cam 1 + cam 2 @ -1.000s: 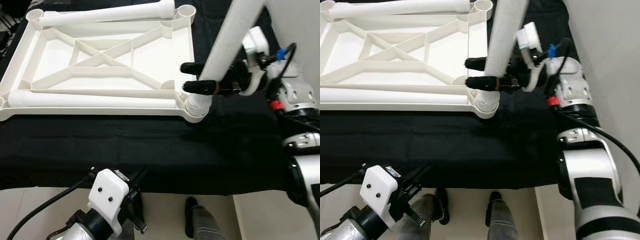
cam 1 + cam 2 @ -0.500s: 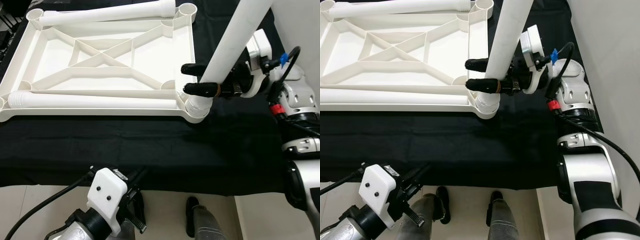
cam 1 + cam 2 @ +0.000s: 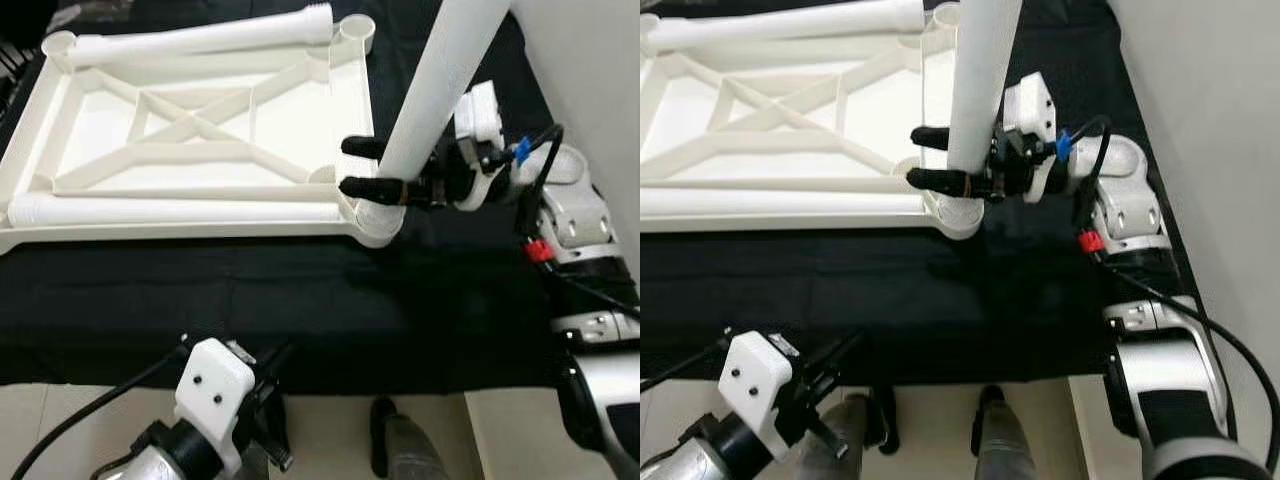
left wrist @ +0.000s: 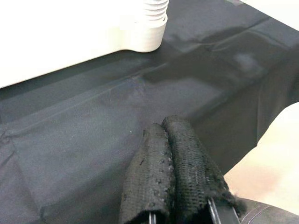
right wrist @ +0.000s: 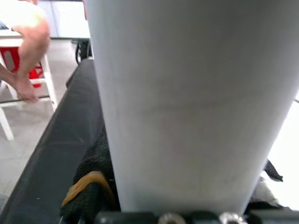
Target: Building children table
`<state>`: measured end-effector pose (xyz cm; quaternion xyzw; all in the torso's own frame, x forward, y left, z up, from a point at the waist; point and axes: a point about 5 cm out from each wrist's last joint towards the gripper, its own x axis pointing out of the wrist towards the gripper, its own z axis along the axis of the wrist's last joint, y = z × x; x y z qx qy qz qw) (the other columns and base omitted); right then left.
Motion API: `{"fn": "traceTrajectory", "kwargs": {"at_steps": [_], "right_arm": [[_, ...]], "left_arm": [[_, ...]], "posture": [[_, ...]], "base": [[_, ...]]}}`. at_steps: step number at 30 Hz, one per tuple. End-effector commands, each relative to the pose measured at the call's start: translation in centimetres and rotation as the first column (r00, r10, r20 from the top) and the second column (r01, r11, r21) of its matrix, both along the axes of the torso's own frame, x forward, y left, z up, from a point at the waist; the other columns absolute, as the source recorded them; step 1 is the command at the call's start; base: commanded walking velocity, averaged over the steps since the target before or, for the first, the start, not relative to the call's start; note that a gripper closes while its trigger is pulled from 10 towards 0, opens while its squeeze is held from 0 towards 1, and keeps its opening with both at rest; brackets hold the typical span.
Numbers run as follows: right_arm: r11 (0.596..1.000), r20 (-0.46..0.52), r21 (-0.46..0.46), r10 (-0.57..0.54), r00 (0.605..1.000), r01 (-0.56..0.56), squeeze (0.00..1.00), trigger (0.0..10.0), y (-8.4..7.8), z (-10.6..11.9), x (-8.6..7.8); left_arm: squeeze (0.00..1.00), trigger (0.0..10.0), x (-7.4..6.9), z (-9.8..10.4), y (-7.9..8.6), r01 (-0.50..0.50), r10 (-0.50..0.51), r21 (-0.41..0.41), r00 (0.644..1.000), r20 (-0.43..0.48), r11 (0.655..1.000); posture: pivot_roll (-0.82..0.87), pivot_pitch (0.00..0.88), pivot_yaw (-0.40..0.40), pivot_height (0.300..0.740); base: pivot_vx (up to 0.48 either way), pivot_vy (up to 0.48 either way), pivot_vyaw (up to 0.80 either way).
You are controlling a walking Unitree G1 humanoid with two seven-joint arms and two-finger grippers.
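Note:
An upside-down white tabletop [image 3: 100,120] with crossed ribs lies on a black cloth. Two white legs lie on it, one along the far edge [image 3: 200,35] and one along the near edge [image 3: 170,208]. A third leg [image 3: 440,70] stands almost upright, its threaded end in the near right corner socket [image 3: 375,218]. My right gripper [image 3: 348,167] is shut on this leg just above the socket, and the leg's smooth side [image 5: 187,102] sits close in the right wrist view. My left gripper [image 4: 161,128] hangs shut and empty in front of the table's near edge.
The black cloth [image 3: 300,300] covers the table down to its front edge, with pale floor and a person's feet [image 3: 400,445] below. A white wall [image 3: 600,70] runs close on the right. A person's bare limb [image 5: 28,37] shows far off by a white stool.
The table has shifted, so it sits further left. My right gripper keeps its hold on the leg at the corner socket, and the leg now stands slightly more upright.

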<state>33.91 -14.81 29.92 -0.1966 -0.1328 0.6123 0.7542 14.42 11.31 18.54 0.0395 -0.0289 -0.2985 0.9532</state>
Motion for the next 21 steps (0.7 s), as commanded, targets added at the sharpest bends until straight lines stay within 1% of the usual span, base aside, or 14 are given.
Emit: {"fn": "traceTrajectory", "kwargs": {"at_steps": [1,2,4,5,6,8,9,10,11,13,14,15,19,21], "right_arm": [[0.981,-0.224,-0.155,-0.152,0.963,0.119,0.00,10.0,-0.2,-5.4,0.4],[0.966,-0.257,-0.169,-0.235,0.937,0.196,0.00,10.0,-0.1,-5.8,0.4],[0.966,-0.257,-0.169,-0.235,0.937,0.196,0.00,10.0,-0.1,-5.8,0.4],[0.884,-0.394,-0.177,-0.467,0.792,0.433,0.00,10.0,0.7,-8.1,-0.3],[0.884,-0.394,-0.177,-0.467,0.792,0.433,0.00,10.0,0.7,-8.1,-0.3],[0.822,-0.465,-0.181,-0.556,0.689,0.541,0.00,10.0,1.2,-9.6,-1.7],[0.804,-0.473,-0.164,-0.573,0.669,0.572,0.00,10.0,1.4,-9.9,-2.0],[0.804,-0.473,-0.164,-0.573,0.669,0.572,0.00,10.0,1.4,-9.9,-2.0],[0.785,-0.463,-0.121,-0.586,0.665,0.608,0.00,10.0,1.6,-9.7,-2.2],[0.785,-0.463,-0.121,-0.586,0.665,0.608,0.00,10.0,1.6,-9.7,-2.2],[0.727,-0.474,-0.036,-0.617,0.628,0.686,0.00,10.0,1.8,-9.7,-2.8],[0.727,-0.474,-0.036,-0.617,0.628,0.686,0.00,10.0,1.8,-9.7,-2.8],[0.635,-0.501,0.059,-0.649,0.573,0.770,0.00,10.0,2.6,-10.5,-4.9],[0.625,-0.503,0.166,-0.612,0.611,0.763,0.00,10.0,3.5,-9.5,-5.3]], "left_arm": [[0.00,10.0,-0.3,-0.2,0.1,0.012,-0.012,0.003,1.000,-0.021,1.000],[0.00,10.0,-0.3,-0.2,0.0,0.013,-0.013,0.002,1.000,-0.021,1.000],[0.00,10.0,-0.3,-0.2,0.0,0.013,-0.013,0.002,1.000,-0.021,1.000],[0.00,10.0,-0.3,-0.3,0.0,0.009,-0.009,0.001,1.000,-0.020,1.000],[0.00,10.0,-0.3,-0.3,0.0,0.009,-0.009,0.001,1.000,-0.020,1.000],[0.00,10.0,-0.2,-0.3,0.0,0.007,-0.007,0.001,1.000,-0.018,1.000],[0.00,10.0,-0.2,-0.3,0.0,0.007,-0.007,0.001,1.000,-0.017,1.000],[0.00,10.0,-0.2,-0.3,0.0,0.007,-0.007,0.001,1.000,-0.017,1.000],[0.00,10.0,-0.1,-0.3,0.0,0.008,-0.008,0.000,1.000,-0.017,1.000],[0.00,10.0,-0.1,-0.3,0.0,0.008,-0.008,0.000,1.000,-0.017,1.000],[0.00,10.0,0.0,-0.3,0.0,0.008,-0.008,0.000,1.000,-0.015,1.000],[0.00,10.0,0.0,-0.3,0.0,0.008,-0.008,0.000,1.000,-0.015,1.000],[0.00,10.0,0.2,-0.3,0.1,0.006,-0.006,0.002,1.000,-0.010,1.000],[0.00,10.0,0.3,-0.3,0.2,0.005,-0.005,0.003,1.000,-0.006,1.000]], "posture": [[0.09,0.415,0.043,0.740],[0.08,0.410,0.036,0.740],[0.08,0.410,0.036,0.740],[0.07,0.401,0.028,0.740],[0.07,0.401,0.028,0.740],[0.07,0.398,0.028,0.740],[0.06,0.400,0.030,0.740],[0.06,0.400,0.030,0.740],[0.06,0.401,0.031,0.740],[0.06,0.401,0.031,0.740],[0.06,0.397,0.031,0.740],[0.06,0.397,0.031,0.740],[0.05,0.391,0.034,0.740],[0.05,0.389,0.036,0.740]], "base": [[0.000,0.000,0.00],[0.000,0.000,0.00],[0.000,0.000,0.00],[0.000,0.000,0.00],[0.000,0.000,0.00],[0.000,0.000,0.00],[0.000,0.000,0.00],[0.000,0.000,0.00],[0.000,0.000,0.00],[0.000,0.000,0.00],[0.000,0.000,0.00],[0.000,0.000,0.00],[0.000,0.000,0.00],[0.000,0.000,0.00]]}}
